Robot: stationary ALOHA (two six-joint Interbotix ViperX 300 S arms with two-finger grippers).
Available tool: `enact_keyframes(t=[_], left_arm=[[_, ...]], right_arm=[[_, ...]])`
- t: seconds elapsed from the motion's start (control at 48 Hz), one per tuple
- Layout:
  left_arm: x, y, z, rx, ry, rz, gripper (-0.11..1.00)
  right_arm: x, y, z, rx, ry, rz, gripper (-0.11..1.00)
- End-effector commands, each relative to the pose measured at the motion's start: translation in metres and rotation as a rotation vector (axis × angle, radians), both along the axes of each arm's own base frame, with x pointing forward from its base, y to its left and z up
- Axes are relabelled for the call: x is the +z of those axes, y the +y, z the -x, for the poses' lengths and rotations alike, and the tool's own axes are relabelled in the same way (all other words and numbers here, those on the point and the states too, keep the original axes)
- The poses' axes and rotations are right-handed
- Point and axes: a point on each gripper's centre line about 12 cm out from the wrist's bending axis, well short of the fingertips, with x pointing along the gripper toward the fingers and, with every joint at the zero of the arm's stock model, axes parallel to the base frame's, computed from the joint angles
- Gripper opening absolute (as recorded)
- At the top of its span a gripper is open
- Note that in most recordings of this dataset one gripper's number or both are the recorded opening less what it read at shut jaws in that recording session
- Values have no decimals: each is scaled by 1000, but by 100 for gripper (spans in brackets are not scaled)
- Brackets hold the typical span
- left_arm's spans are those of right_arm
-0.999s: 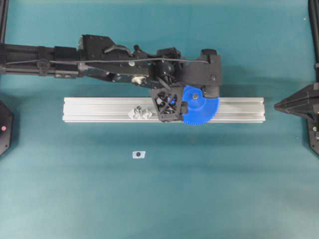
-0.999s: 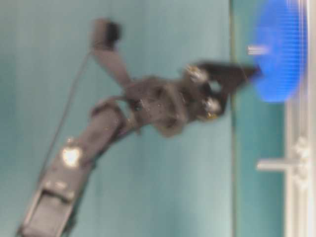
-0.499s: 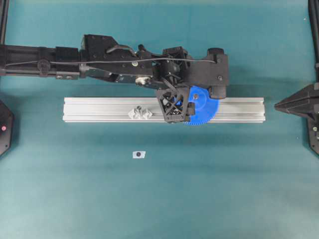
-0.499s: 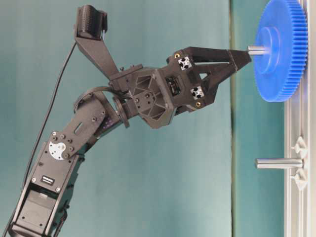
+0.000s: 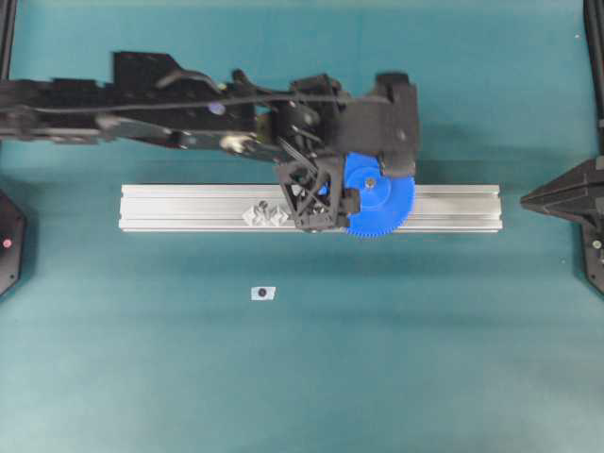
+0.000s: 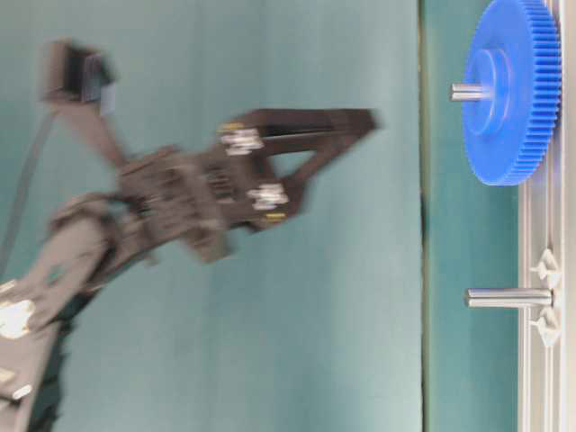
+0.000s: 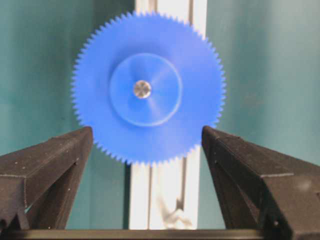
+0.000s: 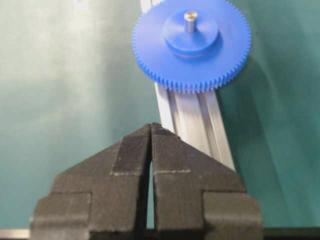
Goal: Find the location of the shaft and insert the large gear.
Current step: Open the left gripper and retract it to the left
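— Large gear [image 7: 185, 60] looks seated to me? In the left wrist cam it sits flat with the shaft [image 7: 142, 89] poking up through the centre hole of the hub. Both lie on the aluminium rail [image 5: 189, 208], toward its right half in the overhead view.

— Yep, same read. The big change is the left claw [image 7: 146, 134]. Half a second back its fingertips are right up at the tip of the shaft, and now the side view shows it pulled well clear. It's blurry there, so it's on the move. Jaws are spread wide with nothing in them, and the gear just shows in the gap between them.

— So the gear stays put on its own once the claw lets go. Good sign, I'd say the insert is basically done.

— Probably. I can't tell from these shots whether it's pushed all the way down, though.

— What's the other stuff further out?

— A bare second pin [image 6: 508, 297] stands further along the rail between two little clear brackets [image 5: 265, 215], with nothing on it. There's a small white tag [image 5: 262, 293] on the mat, well apart from the rail. The right claw [image 8: 151, 127] is parked way off at the far end, clenched shut on nothing and only looking at the gear.
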Motion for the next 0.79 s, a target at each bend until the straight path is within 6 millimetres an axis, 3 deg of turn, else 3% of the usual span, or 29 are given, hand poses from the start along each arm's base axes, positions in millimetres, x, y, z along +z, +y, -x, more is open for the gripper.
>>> enact_keyframes(t=[0.0, 0.562, 0.77], left_arm=[[33, -3, 10, 8, -71, 3, 89], [54, -18, 74, 5, -99, 23, 89], [45, -24, 99, 9, -87, 39, 89]], right_arm=[[7, -1, -2, -5, -19, -4, 1], [9, 0, -2, -5, -26, -4, 1], [11, 0, 0, -5, -40, -2, 1]])
